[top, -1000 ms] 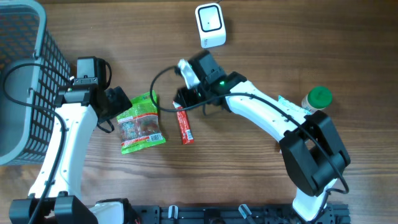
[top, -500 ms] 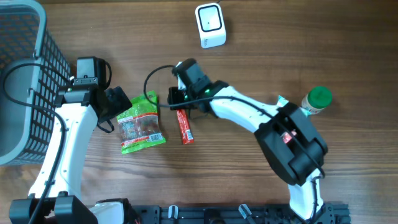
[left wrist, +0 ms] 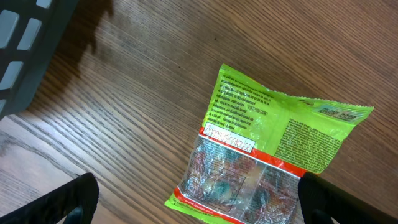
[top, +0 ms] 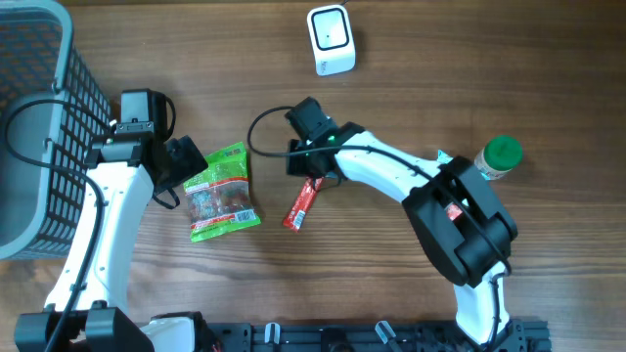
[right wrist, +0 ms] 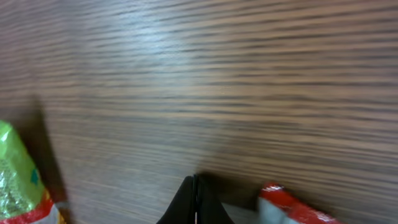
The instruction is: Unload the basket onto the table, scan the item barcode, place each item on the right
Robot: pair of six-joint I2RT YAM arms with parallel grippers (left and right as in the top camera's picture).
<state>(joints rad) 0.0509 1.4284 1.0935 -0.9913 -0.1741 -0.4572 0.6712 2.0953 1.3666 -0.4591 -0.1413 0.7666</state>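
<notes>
Right gripper [top: 311, 174] clenched at top end of red stick packet [top: 299, 207], mid-frame; hold unconfirmed. Left gripper [top: 188, 164] released, beside green bag [top: 221, 193]. Lift slowly, turn barcode toward scanner [top: 331, 39], upper centre.

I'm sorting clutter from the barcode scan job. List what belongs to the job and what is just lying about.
Job in hand: white scanner; red snack packet; right gripper, shut at the packet's top end.
Lying about: green snack bag; green-capped bottle; grey basket.
</notes>
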